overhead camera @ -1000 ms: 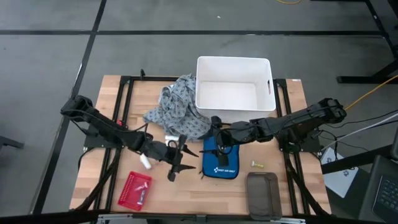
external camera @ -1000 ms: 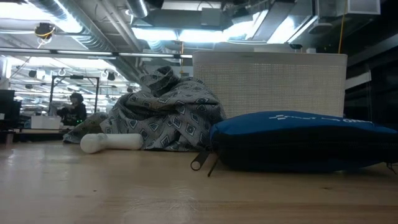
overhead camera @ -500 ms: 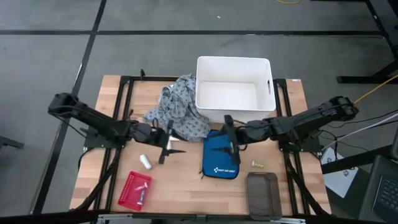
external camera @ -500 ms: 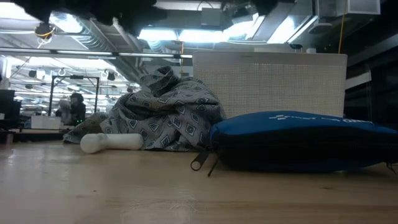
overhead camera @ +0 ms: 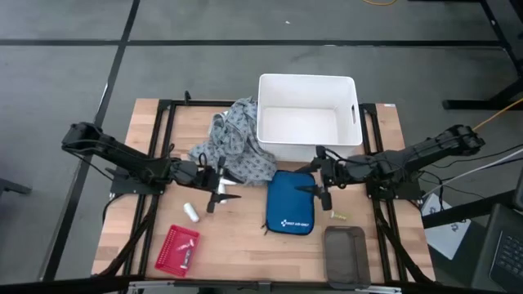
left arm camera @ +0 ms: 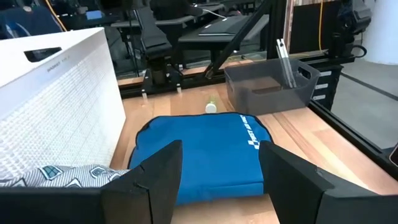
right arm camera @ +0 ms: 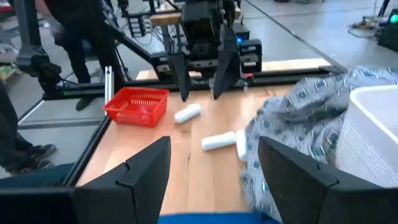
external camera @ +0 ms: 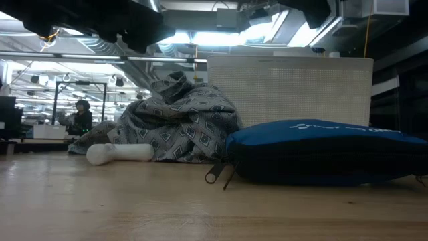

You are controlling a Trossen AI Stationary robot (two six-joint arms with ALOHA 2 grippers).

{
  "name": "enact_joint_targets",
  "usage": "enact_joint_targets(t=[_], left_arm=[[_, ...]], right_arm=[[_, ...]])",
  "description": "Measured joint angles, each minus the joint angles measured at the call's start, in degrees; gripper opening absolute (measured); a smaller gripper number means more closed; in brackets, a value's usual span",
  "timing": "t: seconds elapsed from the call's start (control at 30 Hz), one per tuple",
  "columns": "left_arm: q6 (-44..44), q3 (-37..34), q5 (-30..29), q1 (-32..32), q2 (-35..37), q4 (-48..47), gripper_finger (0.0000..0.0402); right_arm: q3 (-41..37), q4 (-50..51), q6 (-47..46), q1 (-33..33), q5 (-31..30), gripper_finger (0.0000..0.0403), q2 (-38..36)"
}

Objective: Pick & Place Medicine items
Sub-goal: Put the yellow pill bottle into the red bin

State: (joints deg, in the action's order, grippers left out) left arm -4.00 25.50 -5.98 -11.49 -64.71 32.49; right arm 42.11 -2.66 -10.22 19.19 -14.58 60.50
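1. Your left gripper [overhead camera: 219, 193] hovers with its fingers spread and empty, between the grey patterned cloth [overhead camera: 231, 149] and the white medicine bottle [overhead camera: 190, 214] lying on the bare wood
2. A second white bottle [right arm camera: 219, 141] lies right against the cloth's hem; close on it carelessly and you may pinch fabric and drag the whole heap
3. Your right gripper [overhead camera: 324, 184] hangs spread and empty at the blue first-aid pouch's [overhead camera: 291, 202] edge, just in front of the white bin [overhead camera: 308, 85]
4. The small yellowish item [overhead camera: 338, 216] beside the pouch is tiny; wide fingers could flick it off the table
5. Both bottles lie on their sides, so a nudge may send them rolling towards the red basket [overhead camera: 177, 248]
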Motion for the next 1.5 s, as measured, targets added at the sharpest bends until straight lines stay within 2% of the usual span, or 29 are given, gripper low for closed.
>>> enact_joint_targets(t=[0.2,0.37,0.47,0.57,0.67,0.97,1.5], left_arm=[[0.42,0.0,0.09,-0.02,-0.06,-0.23,0.0212],[0.85,0.0,0.09,-0.02,-0.06,-0.28,0.0212],[0.84,0.0,0.09,-0.02,-0.06,-0.28,0.0212],[0.84,0.0,0.08,-0.01,-0.06,-0.25,0.0212],[0.84,0.0,0.07,-0.02,-0.06,-0.15,0.0212],[0.28,0.0,-0.28,0.0,-0.06,-0.13,0.0212],[0.2,0.0,-0.41,0.0,-0.06,0.38,0.0212]], right_arm=[[-0.01,13.63,-8.09,0.14,1.88,0.0244,-0.56],[-0.02,28.69,-24.03,1.09,4.23,0.0244,-0.16],[-0.02,35.91,-31.2,2.23,8.31,0.0244,-0.16],[-0.02,40.34,-36.41,3.76,11.12,0.0244,-0.16],[-0.02,43.08,-40.09,5.7,11.46,0.0244,-0.16],[-0.02,48.51,-47.76,11.2,9.39,0.0244,3.72],[-0.02,50.95,-45.58,14.26,13.17,0.0244,18.45]])
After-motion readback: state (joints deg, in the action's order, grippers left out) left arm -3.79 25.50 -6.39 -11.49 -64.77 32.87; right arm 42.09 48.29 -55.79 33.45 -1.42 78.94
